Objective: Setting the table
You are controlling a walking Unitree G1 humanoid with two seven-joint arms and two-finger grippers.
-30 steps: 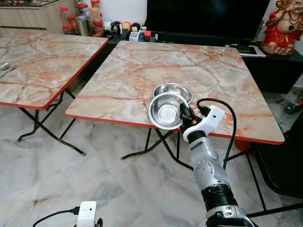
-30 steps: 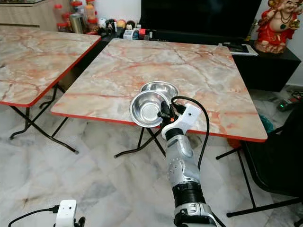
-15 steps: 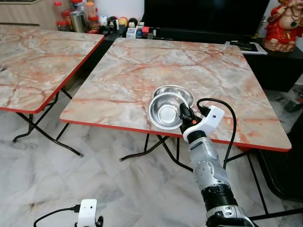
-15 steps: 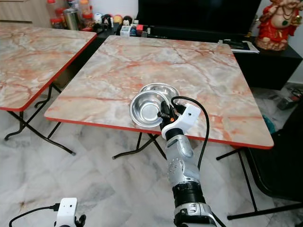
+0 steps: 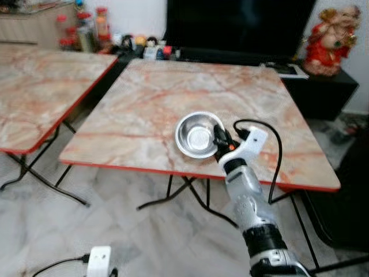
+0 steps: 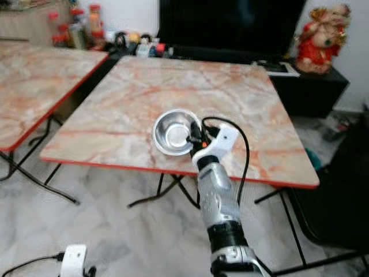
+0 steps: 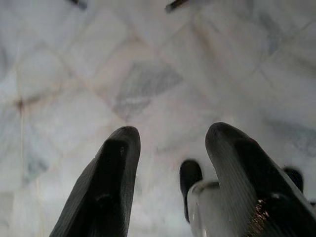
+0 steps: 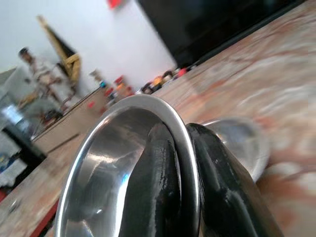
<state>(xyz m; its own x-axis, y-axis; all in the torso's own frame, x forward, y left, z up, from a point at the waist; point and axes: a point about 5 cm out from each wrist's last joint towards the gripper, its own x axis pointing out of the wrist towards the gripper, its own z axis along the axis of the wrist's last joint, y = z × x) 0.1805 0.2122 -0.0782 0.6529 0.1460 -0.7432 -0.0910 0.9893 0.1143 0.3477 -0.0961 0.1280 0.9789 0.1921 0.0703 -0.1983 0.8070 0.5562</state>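
Faced a square folding table [image 5: 144, 98] with a pink marbled top and a red edge. Noted a second table [image 5: 34, 98] of the same kind to the left of it, a dark screen [image 5: 236, 26] behind its far edge, and a red-and-gold figurine [image 5: 323, 40] beyond its far right corner. Reached over the folding table's near edge with the right arm [image 5: 248, 196], a little right of the middle. Carried a steel bowl [image 5: 198, 134] above the near part of the tabletop, tilted, hollow towards the head camera. Made out a second steel bowl [image 8: 242, 143] resting on the tabletop just behind the held one. Pinched the held bowl's rim in the right gripper [image 5: 219, 138], one finger inside the hollow and one outside, clamped on the thin metal. Hung the left gripper [image 7: 170, 143] low, short of the table's near edge, over the marble floor [image 7: 148, 74], fingers spread and empty.

Judged the steel bowl light, rigid and hard to damage, but smooth and slippery, so liable to swing or slide in a one-sided pinch. Judged the rim the only sound hold, with nothing to grip on the curved wall. Expected a clatter or a skid on the hard top if let go from height or while tilted. Better levelled and lowered until touching the table, apart from the second steel bowl.
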